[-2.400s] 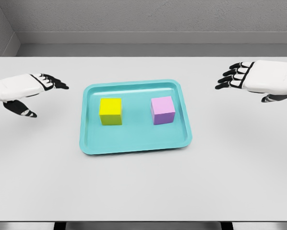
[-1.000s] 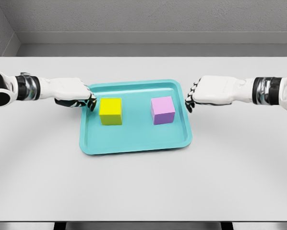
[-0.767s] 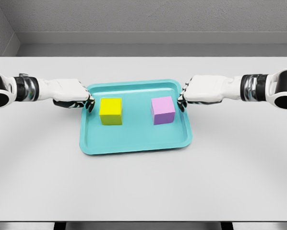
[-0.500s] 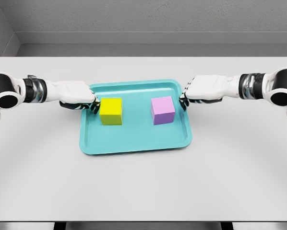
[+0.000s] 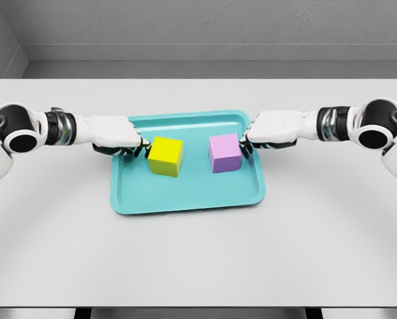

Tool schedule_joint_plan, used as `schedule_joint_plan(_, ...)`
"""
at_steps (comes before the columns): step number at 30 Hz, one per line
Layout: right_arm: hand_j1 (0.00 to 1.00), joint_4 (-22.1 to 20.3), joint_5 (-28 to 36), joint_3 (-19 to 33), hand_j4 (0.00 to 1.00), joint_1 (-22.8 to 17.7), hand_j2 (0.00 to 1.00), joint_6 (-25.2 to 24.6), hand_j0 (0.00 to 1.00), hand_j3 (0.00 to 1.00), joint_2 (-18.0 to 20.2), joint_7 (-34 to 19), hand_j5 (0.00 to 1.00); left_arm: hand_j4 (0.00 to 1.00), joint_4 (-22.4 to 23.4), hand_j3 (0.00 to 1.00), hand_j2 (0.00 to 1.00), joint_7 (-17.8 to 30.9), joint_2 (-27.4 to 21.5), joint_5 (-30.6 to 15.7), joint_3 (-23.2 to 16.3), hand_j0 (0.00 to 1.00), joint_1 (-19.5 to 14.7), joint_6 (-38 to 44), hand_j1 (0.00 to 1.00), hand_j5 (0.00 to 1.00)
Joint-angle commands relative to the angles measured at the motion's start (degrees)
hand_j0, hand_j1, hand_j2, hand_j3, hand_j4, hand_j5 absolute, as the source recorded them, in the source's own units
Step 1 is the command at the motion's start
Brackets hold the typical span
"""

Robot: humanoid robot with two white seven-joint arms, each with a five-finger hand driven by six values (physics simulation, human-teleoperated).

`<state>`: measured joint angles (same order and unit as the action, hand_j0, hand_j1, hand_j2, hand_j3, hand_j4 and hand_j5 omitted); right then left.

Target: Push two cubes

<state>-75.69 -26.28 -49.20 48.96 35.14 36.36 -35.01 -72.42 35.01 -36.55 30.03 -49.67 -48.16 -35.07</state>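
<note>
Yellow cube (image 5: 165, 155): rigid, probably light; skewed, left hand (image 5: 119, 135) curled, empty, at its left face.
Pink cube (image 5: 225, 153): same; right hand (image 5: 268, 129) curled, empty, touching.
Teal tray (image 5: 185, 196): table centre, likely slick.

Bright, even, soft render light.
The white table (image 5: 198, 252) shows broad, faint grey shading toward its lower corners, with no hard glare. Cubes and hands cast only small, soft shadows on the tray (image 5: 185, 196). Edges are slightly soft throughout; no visible edge distortion.
</note>
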Motion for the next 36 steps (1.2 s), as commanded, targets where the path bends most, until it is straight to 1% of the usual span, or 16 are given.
schedule_joint_plan(1,0.45,-0.07,0.27,-0.54,0.45,0.09,0.45,-0.14,0.45,0.45,-0.41,0.01,0.45,0.48,-0.35,0.48,0.48,-0.01,-0.10,-0.41,-0.16,0.48,0.00,0.07,0.48,0.48)
schedule_joint_plan(7,0.45,-0.33,0.44,-2.04,0.45,0.97,0.45,-0.14,0.45,0.45,-2.08,0.01,0.45,0.49,-0.61,0.49,0.49,-0.01,-0.28,-0.67,-0.16,0.49,0.09,0.07,0.49,0.49)
schedule_joint_plan(8,0.45,-0.42,0.53,-3.09,0.45,1.58,0.45,-0.14,0.45,0.45,-2.25,0.01,0.45,0.49,-0.61,0.49,0.49,-0.01,-0.36,-0.67,-0.16,0.49,0.09,0.07,0.49,0.49)
schedule_joint_plan(11,0.46,-1.12,0.62,-3.27,0.46,1.67,0.46,-0.14,0.46,0.46,-1.64,0.01,0.46,0.49,-1.84,0.49,0.49,-0.01,-0.63,-0.76,-0.25,0.49,0.18,0.07,0.49,0.49)
schedule_joint_plan(15,0.49,-1.30,0.88,-2.83,0.49,1.41,0.49,-0.14,0.49,0.49,-0.85,0.01,0.49,0.49,-2.02,0.49,0.49,-0.01,-0.45,-0.76,-0.78,0.49,0.09,0.07,0.49,0.49)
schedule_joint_plan(18,0.49,-1.65,1.06,-2.92,0.49,1.32,0.49,-0.14,0.49,0.49,-0.76,0.01,0.49,0.49,-2.11,0.49,0.49,-0.01,-0.19,-0.76,-1.48,0.49,0.09,0.07,0.49,0.49)
schedule_joint_plan(22,0.49,-0.60,1.06,-2.56,0.49,1.23,0.49,-0.14,0.49,0.49,-0.23,0.01,0.49,0.49,-2.11,0.49,0.49,-0.01,-0.19,-0.76,-1.48,0.49,0.17,0.07,0.49,0.49)
schedule_joint_plan(26,0.50,-0.60,1.06,-0.19,0.50,0.18,0.50,-0.14,0.50,0.50,1.70,0.01,0.50,0.49,-2.11,0.49,0.49,-0.01,-0.01,-0.76,-1.83,0.49,0.09,0.07,0.49,0.49)
schedule_joint_plan(29,0.51,-0.68,1.06,-0.10,0.51,0.18,0.51,-0.14,0.51,0.51,1.79,0.01,0.51,0.49,-1.93,0.49,0.49,-0.01,0.16,-0.76,-1.83,0.49,0.09,0.07,0.49,0.49)
schedule_joint_plan(31,0.51,-1.03,1.14,3.32,0.51,-0.53,0.51,-0.14,0.51,0.51,2.14,0.01,0.51,0.49,-1.93,0.49,0.49,-0.01,0.16,-0.76,-1.83,0.49,0.09,0.07,0.49,0.49)
schedule_joint_plan(32,0.51,-1.12,1.14,4.03,0.51,-0.62,0.51,-0.14,0.51,0.51,2.23,0.01,0.51,0.49,-1.93,0.49,0.49,-0.01,0.25,-0.76,-1.83,0.49,0.09,0.07,0.49,0.49)
schedule_joint_plan(36,0.52,-0.95,1.23,4.82,0.52,-1.14,0.52,-0.14,0.52,0.52,2.23,0.01,0.52,0.49,-1.84,0.49,0.49,-0.01,0.16,-0.76,-1.83,0.49,0.09,0.07,0.49,0.49)
